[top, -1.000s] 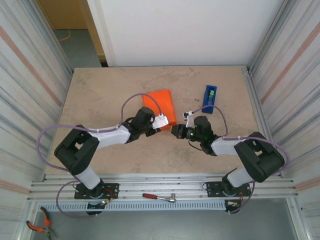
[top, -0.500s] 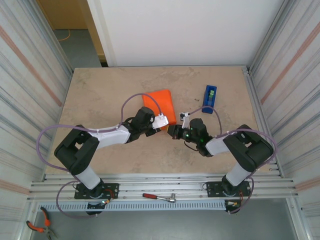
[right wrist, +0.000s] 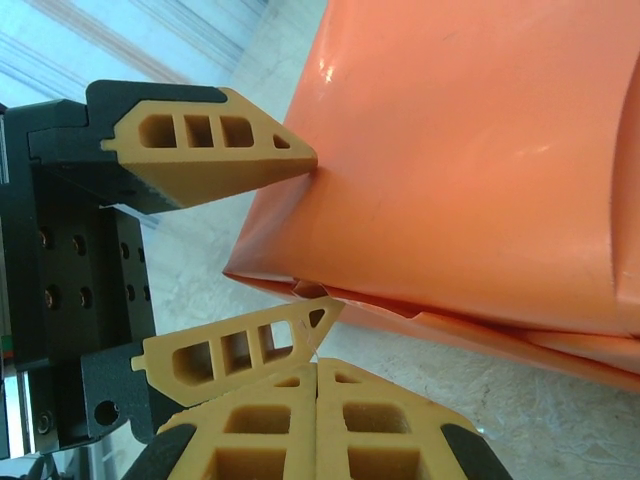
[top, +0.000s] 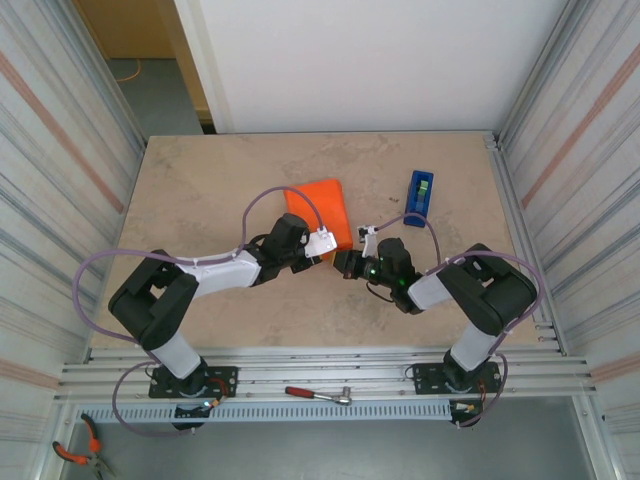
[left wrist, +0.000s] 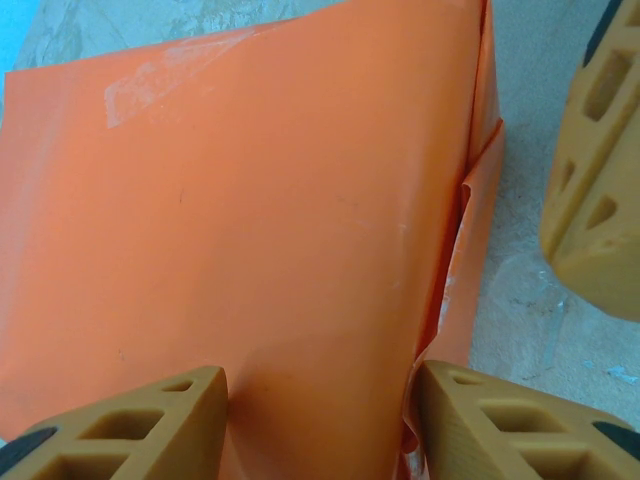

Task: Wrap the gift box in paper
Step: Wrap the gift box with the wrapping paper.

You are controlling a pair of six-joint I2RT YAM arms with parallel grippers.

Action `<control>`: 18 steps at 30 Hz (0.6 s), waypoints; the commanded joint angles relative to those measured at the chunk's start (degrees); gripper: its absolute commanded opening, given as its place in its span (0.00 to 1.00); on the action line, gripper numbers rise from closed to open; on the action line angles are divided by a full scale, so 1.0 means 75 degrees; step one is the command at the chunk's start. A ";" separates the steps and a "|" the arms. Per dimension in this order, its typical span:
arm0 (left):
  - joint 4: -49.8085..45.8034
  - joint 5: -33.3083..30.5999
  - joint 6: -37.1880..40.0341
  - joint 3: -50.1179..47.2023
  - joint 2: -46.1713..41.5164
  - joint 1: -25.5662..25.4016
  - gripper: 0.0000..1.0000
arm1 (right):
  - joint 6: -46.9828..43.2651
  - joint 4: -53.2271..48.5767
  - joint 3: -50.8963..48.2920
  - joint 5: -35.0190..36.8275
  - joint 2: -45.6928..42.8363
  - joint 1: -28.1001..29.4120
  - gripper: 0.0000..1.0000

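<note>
While the surface (top: 200,180) lies bare on the far and left sides, the paper (top: 322,208) sits mid-surface, folded into a packet with its near edge hanging loose. The left gripper (left wrist: 320,388) has its jaws wide, straddling that near corner, tips on paper. The right gripper (right wrist: 318,372), jaws pressed together, sits just beside that corner. The tape dispenser (top: 420,198) stands well apart, right.

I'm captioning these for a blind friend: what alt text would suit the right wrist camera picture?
Orange paper, folded into a parcel, spans the upper right, lying on a beige table. The left gripper has its tan fingers spread around the parcel's near corner, while the right gripper, closed, sits at the bottom edge.
</note>
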 commanded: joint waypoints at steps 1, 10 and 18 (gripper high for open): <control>-0.0469 0.0074 -0.0117 0.0094 -0.0044 0.0074 0.53 | 0.0092 0.0278 0.0223 -0.0083 0.0124 0.0058 0.00; -0.0492 0.0077 -0.0093 0.0094 -0.0032 0.0063 0.53 | 0.0121 0.0322 0.0415 -0.0118 0.0292 0.0057 0.00; -0.0492 0.0082 -0.0086 0.0082 -0.0032 0.0057 0.52 | 0.0269 0.0545 0.0655 -0.0147 0.0731 -0.0043 0.00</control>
